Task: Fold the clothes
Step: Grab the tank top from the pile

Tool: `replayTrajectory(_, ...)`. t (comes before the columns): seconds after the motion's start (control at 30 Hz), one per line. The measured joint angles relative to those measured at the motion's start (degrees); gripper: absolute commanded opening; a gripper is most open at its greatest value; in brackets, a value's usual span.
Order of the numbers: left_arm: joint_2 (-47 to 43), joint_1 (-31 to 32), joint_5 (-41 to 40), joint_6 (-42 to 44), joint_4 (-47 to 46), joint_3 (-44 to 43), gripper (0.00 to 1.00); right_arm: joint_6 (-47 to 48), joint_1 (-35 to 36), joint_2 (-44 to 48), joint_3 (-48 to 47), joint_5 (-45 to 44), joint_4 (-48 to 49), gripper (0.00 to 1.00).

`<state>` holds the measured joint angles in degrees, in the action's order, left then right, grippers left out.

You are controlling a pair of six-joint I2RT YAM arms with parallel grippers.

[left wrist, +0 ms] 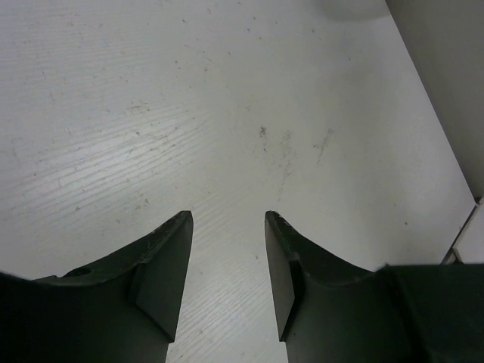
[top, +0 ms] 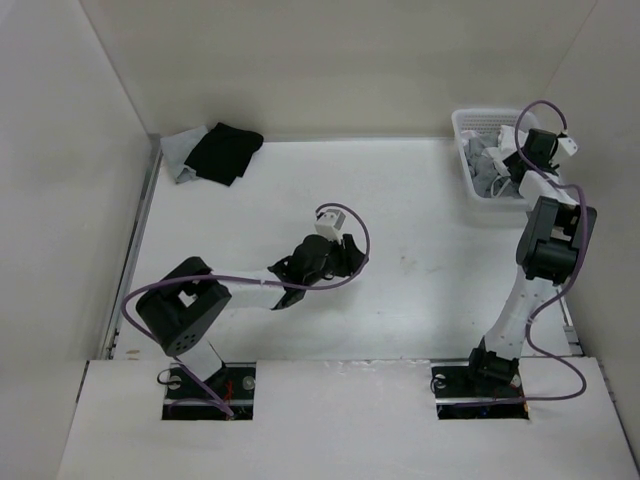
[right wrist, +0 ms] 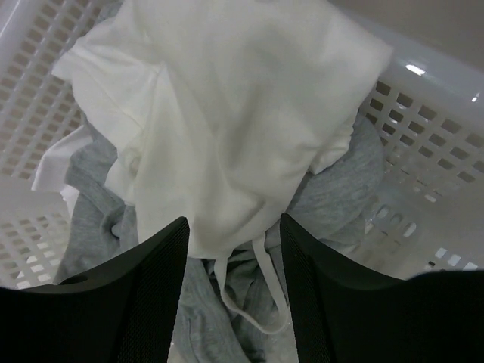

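The right tool (right wrist: 233, 219) stands spread above the white plastic basket (right wrist: 423, 136). The lower fold of the white undershirt (right wrist: 227, 113) lies in the gap between its fingers, and they do not close on it. The undershirt is heaped on grey garments (right wrist: 340, 181) inside the basket, at the far right of the worktop (left wrist: 189, 98). The left tool (left wrist: 228, 214) is spread too, with nothing between its fingers. It sits low over the scuffed worktop near the middle, well apart from the basket. A black cloth (top: 225, 152) lies in the far left corner.
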<state>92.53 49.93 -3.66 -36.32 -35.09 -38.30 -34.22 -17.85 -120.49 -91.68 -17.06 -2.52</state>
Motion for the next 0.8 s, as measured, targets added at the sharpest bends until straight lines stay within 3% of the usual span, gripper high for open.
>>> replayTrajectory(0.17,0.04,-0.39,0.07,-0.02,-0.31,0.00,0.42,-0.33,-1.44,-1.90,-2.75,1.86,-0.92,0.46)
replayTrajectory(0.4,1.79,-0.42,0.72,-0.04,-0.72,0.00,0.42,-2.25,-2.73,-4.11,-4.87,5.51,-0.52,0.07)
replayTrajectory(0.6,3.26,-0.42,1.33,-0.09,-0.70,-0.02,0.42,-3.39,-2.73,-2.75,-1.70,8.11,4.17,0.07)
replayTrajectory(0.8,3.93,-0.55,2.64,-0.76,-0.76,-0.07,0.42,-5.55,-2.71,8.37,10.40,11.67,10.45,0.06)
